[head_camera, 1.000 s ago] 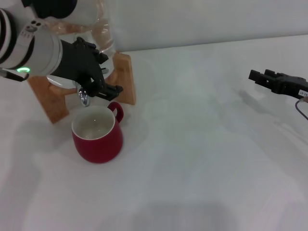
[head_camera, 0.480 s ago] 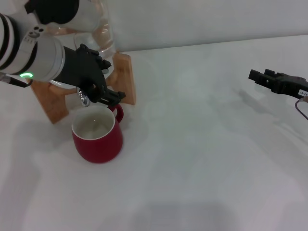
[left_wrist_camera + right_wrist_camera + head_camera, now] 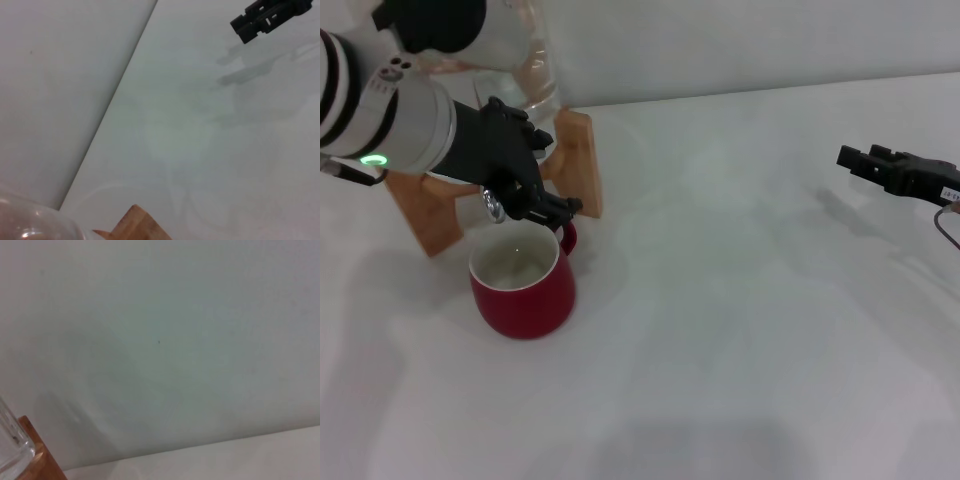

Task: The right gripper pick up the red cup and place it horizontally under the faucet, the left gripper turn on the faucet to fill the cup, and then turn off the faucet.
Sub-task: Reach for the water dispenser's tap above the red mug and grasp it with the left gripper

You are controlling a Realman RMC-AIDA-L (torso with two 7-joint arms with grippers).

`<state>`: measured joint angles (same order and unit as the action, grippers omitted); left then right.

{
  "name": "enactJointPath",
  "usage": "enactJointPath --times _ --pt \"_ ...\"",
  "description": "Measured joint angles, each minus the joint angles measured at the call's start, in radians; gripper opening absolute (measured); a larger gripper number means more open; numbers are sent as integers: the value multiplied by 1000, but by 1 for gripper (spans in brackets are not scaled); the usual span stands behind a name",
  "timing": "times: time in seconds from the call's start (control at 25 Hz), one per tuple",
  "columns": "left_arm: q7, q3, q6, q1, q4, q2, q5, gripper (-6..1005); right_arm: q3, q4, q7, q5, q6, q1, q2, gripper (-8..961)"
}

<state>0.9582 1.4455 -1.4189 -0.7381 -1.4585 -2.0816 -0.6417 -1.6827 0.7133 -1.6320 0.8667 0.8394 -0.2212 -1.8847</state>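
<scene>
one red cup, just below left tool

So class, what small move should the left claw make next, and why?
Probably press the lever to open or shut the faucet: the left claw is at it, the cup stands upright below the spout, and the right claw hangs parked far off.

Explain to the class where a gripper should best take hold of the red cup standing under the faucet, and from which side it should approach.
Probably grip the red cup across its round body, coming from the open table on the robot's right. The cup stands upright with its small handle turned toward the wooden stand, and the left gripper and faucet crowd the rim from above.
</scene>
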Motion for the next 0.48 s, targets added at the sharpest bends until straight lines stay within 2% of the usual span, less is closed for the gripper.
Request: enactJointPath --times 0.48 --pt "-11 1 -51 17 -72 0 -5 800 0 -1 1 1 9 -1 3 595"
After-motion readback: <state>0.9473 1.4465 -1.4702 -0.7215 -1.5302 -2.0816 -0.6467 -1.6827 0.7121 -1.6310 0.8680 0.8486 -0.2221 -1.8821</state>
